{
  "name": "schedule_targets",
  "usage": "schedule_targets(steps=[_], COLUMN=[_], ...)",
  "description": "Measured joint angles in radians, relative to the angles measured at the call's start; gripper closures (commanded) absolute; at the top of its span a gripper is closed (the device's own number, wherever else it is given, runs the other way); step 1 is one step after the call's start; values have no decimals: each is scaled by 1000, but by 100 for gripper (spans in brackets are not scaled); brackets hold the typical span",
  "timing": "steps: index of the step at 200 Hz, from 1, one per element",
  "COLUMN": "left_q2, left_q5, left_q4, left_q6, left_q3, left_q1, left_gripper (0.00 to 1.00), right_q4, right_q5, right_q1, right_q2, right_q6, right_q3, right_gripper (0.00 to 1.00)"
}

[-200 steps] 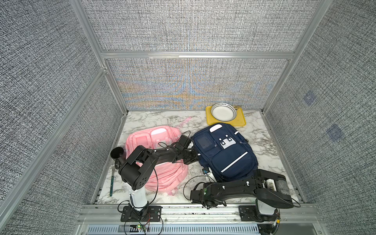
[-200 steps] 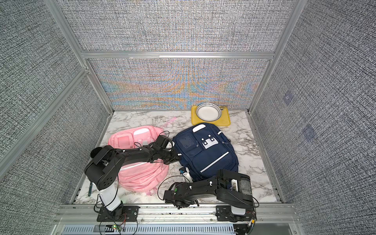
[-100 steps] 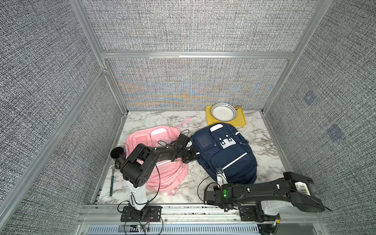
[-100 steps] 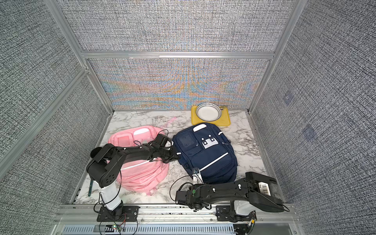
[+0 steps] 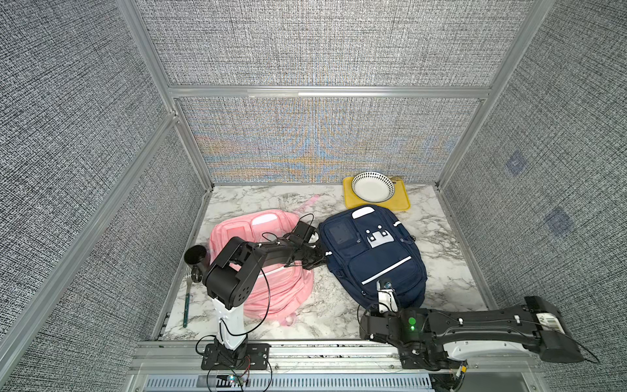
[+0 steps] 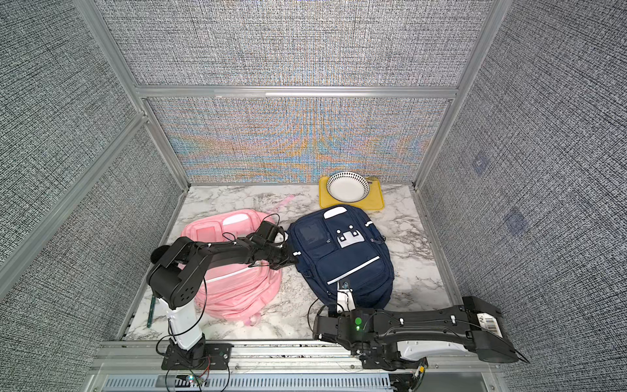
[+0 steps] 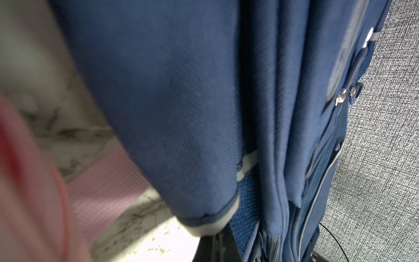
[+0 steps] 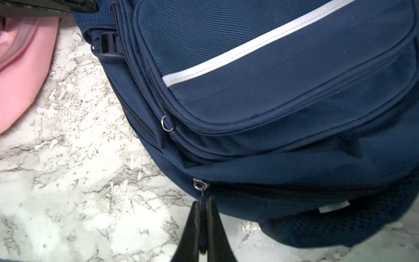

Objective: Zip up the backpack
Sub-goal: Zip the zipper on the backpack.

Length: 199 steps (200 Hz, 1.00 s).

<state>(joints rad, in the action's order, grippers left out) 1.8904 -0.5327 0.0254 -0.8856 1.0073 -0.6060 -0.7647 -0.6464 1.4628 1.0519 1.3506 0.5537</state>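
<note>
Left claw [image 5: 323, 260] pinches shut the side of the navy fabric backpack [image 5: 373, 258], lying right of the white marble counter's [image 5: 448, 251] centre, probably to steady it. Right claw [image 8: 203, 202] clamps its small dark zipper pull [image 8: 203, 229] for dragging.

The left arm [image 5: 271, 253] reaches from its 7 o'clock base toward 2 o'clock, with the left gripper [image 5: 321, 260] pinched closed. The right arm [image 5: 475, 322] lies low, folded, its elbow out toward 3 o'clock. The right gripper [image 8: 203, 202] points to 12 o'clock, clamped tight.
</note>
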Motion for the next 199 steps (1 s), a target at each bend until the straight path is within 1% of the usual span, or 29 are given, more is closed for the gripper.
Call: schedule_targets(steps=[50,84,117,172,199], left_q2=[27,35,39,63,63], left_q5=[10,24,42,72,82], left_q4=[44,71,85,135,131], left_q6=[43,70,93,131,135], left_q3=[53,73,83,130,127], left_q1=[24,40,45,54,58], left_gripper=[100,100,100,100,100], right_q4=[56,6,34,69,118], right_q5=[-8,-48,-63,-64,-69], right_q1=[39,85,91,109,112], right_q2=[-4,-101,-173,-182,-161], right_q6=[-4,60,36,29,20], right_q3=[-8,13,6,-24,-40], right_gripper=[100,100,100,100,100])
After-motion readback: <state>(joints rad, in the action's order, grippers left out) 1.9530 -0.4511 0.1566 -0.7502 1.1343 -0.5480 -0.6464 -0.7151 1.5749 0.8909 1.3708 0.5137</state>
